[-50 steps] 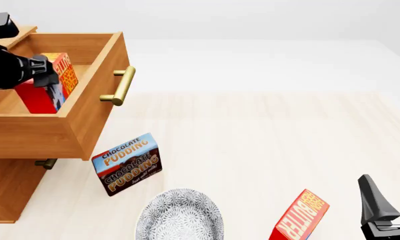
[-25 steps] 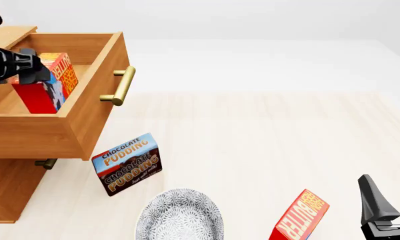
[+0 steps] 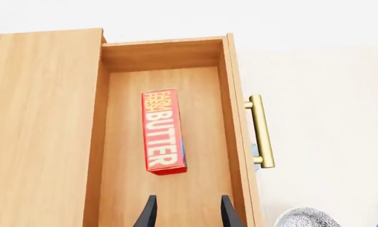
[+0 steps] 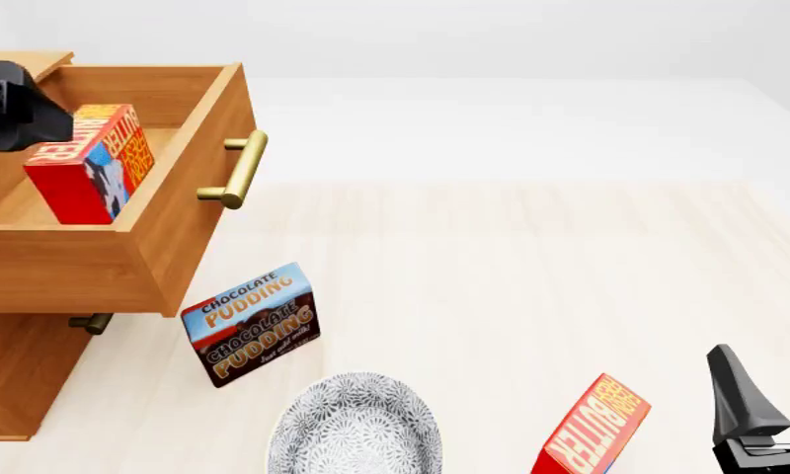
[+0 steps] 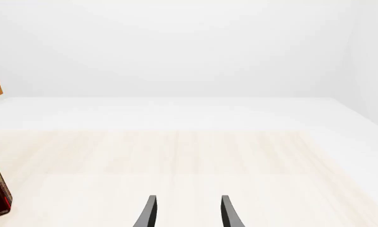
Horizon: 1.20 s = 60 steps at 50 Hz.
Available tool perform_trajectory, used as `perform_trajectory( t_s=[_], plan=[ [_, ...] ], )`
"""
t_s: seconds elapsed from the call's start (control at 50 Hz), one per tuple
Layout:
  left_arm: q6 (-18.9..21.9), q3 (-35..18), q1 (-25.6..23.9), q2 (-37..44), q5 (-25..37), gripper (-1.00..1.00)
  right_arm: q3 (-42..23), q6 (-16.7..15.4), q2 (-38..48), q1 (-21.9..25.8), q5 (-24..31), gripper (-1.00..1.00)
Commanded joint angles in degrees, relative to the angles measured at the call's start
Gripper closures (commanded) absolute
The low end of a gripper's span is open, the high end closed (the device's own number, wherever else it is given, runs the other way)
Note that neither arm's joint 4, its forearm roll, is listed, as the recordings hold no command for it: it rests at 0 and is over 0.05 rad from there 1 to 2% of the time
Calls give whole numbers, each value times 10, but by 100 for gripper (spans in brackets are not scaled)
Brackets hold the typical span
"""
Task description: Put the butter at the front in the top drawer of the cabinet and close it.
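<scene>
Red butter carton (image 4: 92, 163) with orange-yellow "BUTTER" face stands on the floor of the pulled-out top drawer (image 4: 171, 212), brass bar handle, of the light-brown cabinet (image 4: 13, 370), near the drawer's middle.

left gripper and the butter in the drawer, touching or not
Apart. In the left wrist view the left gripper is open, its fingertips short of the butter, with bare floor of the top drawer showing between them.
</scene>
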Motion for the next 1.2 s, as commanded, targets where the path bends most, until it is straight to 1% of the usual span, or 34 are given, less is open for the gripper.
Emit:
perform_trajectory(
  t_s=[0.02,0.1,0.18,0.3,0.38,0.46,0.52,0.54,0.62,0.68,0.76,0.78,0.82,0.84,0.88,1.0,1.06,1.1,1.14,1.2],
  plan=[
    [30,-49,-43,-9,33,-100,1,0,-1,0,0,-100],
    [39,-71,-57,-7,39,-100,1,0,-1,0,0,-100],
    [43,-79,-75,2,36,-100,1,0,-1,0,0,-100],
    [48,-84,-110,24,16,-100,1,0,-1,0,0,-100],
    [53,-85,-145,48,-4,-100,1,0,-1,0,0,-100],
    [53,-90,-166,67,-17,-100,1,0,0,0,0,-100],
    [63,-92,-175,75,-25,-100,1,0,-1,0,0,-100],
    [61,-99,-187,83,-27,-100,1,0,-1,0,0,-100],
    [74,-113,-189,91,-29,-100,1,0,-1,0,0,-100],
    [71,-130,-220,115,-40,-100,1,0,-1,0,0,-100],
    [71,-141,-238,133,-50,-100,1,0,-1,0,0,-100],
    [66,-150,-252,144,-55,-100,1,0,-1,0,0,-100],
    [65,-150,-259,155,-60,-100,1,0,-1,0,0,-100],
    [59,-155,-272,167,-66,-100,1,0,-1,0,-1,-100],
    [57,-156,-280,176,-70,-100,1,0,0,0,-1,-100],
    [52,-183,-302,206,-74,-100,1,0,0,0,-1,-100],
    [41,-205,-321,232,-78,-100,1,0,1,0,-2,-100],
    [40,-209,-325,244,-82,-100,1,0,1,0,-2,-100],
    [30,-219,-344,263,-87,-100,1,0,1,0,-2,-100],
    [18,-225,-359,284,-98,-100,1,0,1,0,-2,-100]
  ],
)
